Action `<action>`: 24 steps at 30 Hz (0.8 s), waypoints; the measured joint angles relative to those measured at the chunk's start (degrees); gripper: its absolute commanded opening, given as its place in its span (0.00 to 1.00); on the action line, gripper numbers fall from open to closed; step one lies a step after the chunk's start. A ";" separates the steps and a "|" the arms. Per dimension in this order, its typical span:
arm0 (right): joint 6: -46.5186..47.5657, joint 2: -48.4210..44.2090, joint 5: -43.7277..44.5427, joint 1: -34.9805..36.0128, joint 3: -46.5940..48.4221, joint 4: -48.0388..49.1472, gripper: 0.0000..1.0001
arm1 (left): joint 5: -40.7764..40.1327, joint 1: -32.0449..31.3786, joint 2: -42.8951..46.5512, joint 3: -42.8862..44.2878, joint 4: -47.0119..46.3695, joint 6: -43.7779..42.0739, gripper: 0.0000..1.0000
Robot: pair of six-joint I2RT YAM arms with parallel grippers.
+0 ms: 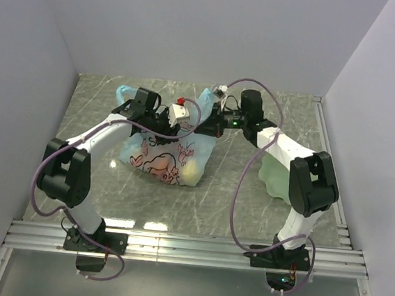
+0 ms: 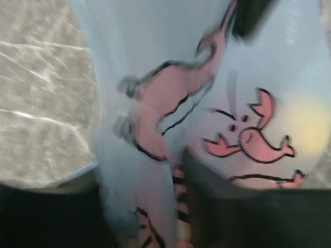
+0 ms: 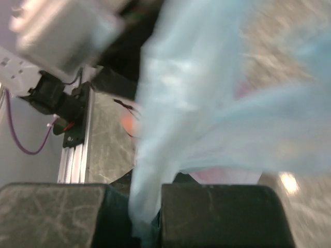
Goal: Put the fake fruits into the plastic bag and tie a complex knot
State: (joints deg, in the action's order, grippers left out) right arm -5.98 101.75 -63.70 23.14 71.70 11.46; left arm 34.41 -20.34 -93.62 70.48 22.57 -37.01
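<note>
- Two claws stand close together above the bag. We begin with the right gripper [image 3: 147,209], whose jaws are closed on a gathered strip of the plastic bag [image 3: 191,103]. The film rises out from between them.
- At the left gripper [image 2: 142,212], a printed band of the same bag runs through the gap between its fingers [image 2: 248,206]. We cannot tell whether they pinch the film or only straddle it.
- Below both claws, the filled body of the bag rests on the table [image 1: 213,205], between the two arms.
- Inside the bag, we make out one of the fake fruits [image 1: 192,172], a yellow one pressed against the film on the right claw's side. The others are too blurred to name.
- Well outward of the right gripper, beneath that arm, a pale green plate [image 1: 273,175] lies on the table.
</note>
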 measured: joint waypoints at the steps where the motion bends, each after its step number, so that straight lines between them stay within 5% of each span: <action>1: -0.02 0.61 0.13 -1.16 0.31 -1.49 0.00 | 0.72 0.20 -0.79 0.00 -0.13 0.28 0.28; 2: 0.04 1.44 0.42 -2.43 0.85 -3.04 0.00 | 1.53 0.26 -1.16 -0.11 -0.50 0.55 0.16; 5: -0.02 4.35 1.44 -5.84 4.20 -7.39 0.00 | 4.17 -0.11 -0.92 -1.29 -2.86 2.58 0.00; 15: -5.46 8.94 6.43 -7.63 10.75 -18.53 0.00 | 1.55 -8.33 -1.60 -7.50 -16.02 21.73 0.00; 24: -10.08 17.90 14.34 -7.74 21.16 -28.35 0.00 | -5.62 -8.35 -7.67 -7.98 -25.38 43.91 0.00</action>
State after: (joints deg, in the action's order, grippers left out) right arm -16.05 119.66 -49.36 15.40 92.86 -16.88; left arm 28.80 -28.69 -101.30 62.50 -2.81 6.90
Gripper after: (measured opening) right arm 0.008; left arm 0.013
